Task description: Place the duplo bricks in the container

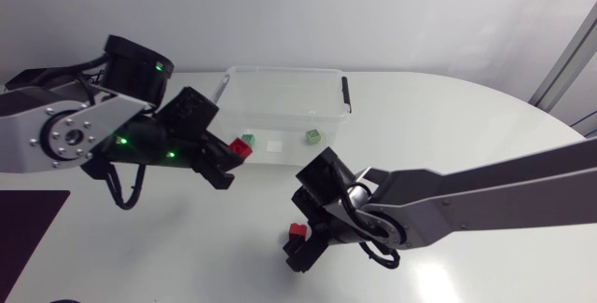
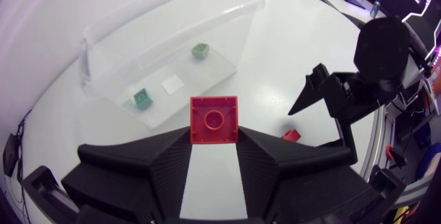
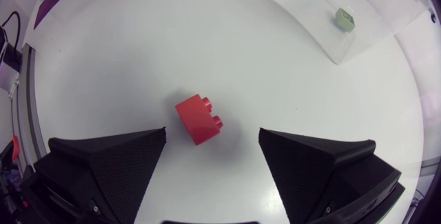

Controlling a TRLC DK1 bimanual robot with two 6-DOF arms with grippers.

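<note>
Your left gripper (image 2: pixel 213 141) is clamped on a red brick (image 2: pixel 214 119), pinched right at the fingertips with its hollow underside facing the wrist camera. Straight ahead of it sits the clear container (image 1: pixel 284 77), and from above the held brick hangs right by the container's near wall. Inside, ahead of those fingers, a dark green brick (image 2: pixel 141 98) lies nearest, a pale green brick (image 2: pixel 200 50) is farther on, and a white label (image 2: pixel 171 83) sits between them.

Over to your right gripper (image 3: pixel 213 133): its fingers are spread wide and touch nothing. A second red brick (image 3: pixel 198 118) lies on the table (image 3: pixel 138 45) in the gap between them, nearer one finger than the other, with its studs pointing sideways. The container's corner lies well ahead of this gripper, with the pale green brick showing through the wall.
</note>
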